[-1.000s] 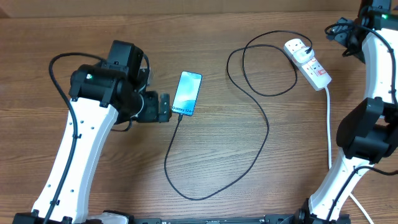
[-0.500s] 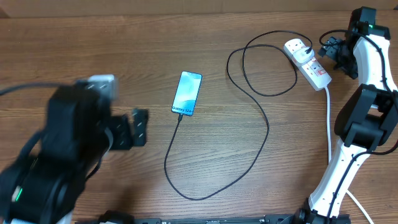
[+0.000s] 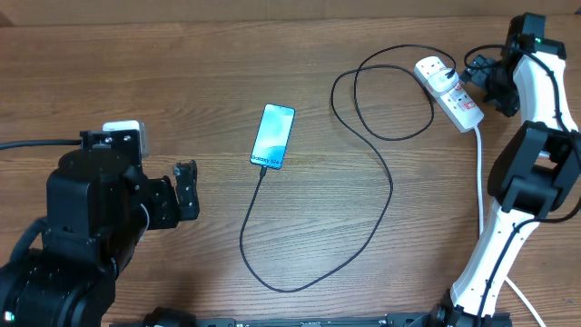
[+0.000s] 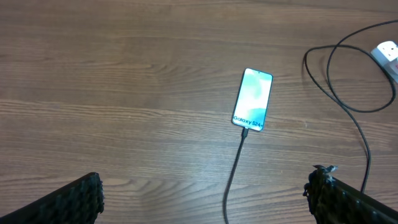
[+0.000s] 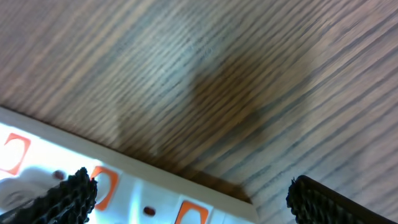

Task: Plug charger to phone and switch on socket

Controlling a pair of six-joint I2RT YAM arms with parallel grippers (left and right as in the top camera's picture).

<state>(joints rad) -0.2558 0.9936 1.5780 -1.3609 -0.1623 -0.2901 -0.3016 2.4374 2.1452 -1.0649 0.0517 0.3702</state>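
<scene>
**While Both Pincers Stand Released, Charger Tip Meets Phone**

As its own wrist camera shows, the right pincer (image 5: 196, 198) is released, its dark fingers (image 5: 65, 196) spread wide with nothing between them. It hangs close over the socket (image 5: 56, 155), whose white face with red markings fills the lower left of that view. Contact cannot be confirmed. Overhead, this pincer sits just beside the socket's right flank, at the far right of the bench (image 3: 109, 73).

The left pincer (image 4: 205, 190) is likewise released and empty, high over bare wood, well apart from the phone (image 3: 273, 136) and to its left.

The phone lies flat near mid-bench, screen up, with its "Galaxy S24" end toward the near edge. The charger (image 3: 392, 186) meets that end with its tip. Its cable runs nearward, sweeps right, loops, and reaches the socket's far end. The switch position cannot be told.
</scene>
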